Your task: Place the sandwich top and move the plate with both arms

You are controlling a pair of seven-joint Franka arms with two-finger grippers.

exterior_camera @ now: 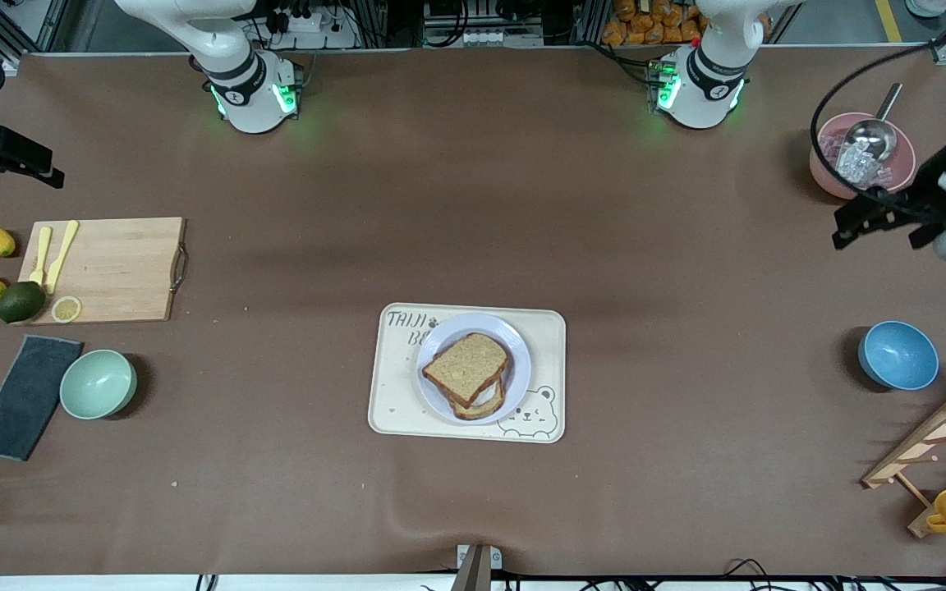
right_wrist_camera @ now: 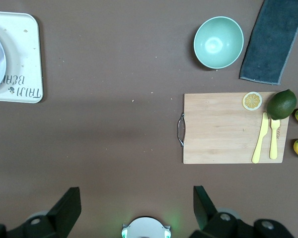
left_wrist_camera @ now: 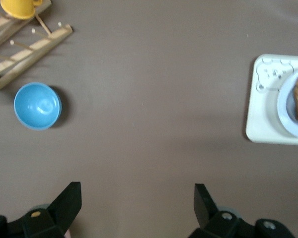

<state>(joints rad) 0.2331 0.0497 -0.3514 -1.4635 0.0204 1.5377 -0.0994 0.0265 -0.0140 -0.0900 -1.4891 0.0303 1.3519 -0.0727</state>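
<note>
The sandwich top is lying bare side up on a lower bread slice with something white showing between them, the stack sitting on the plate, which is resting on the cream tray with the bear drawing near the middle of the desk. The left end effector is hanging in the air at the left arm's end of the desk, fingers spread wide and gripping nothing, over bare desk near the blue bowl and the pink bowl with the metal scoop; the tray is lying toward nine o'clock from it in the front view. The right end effector is hanging with fingers equally wide apart and empty, above the desk close to its own base, looking down on the wooden cutting board, the mint bowl and the dark cloth
</note>
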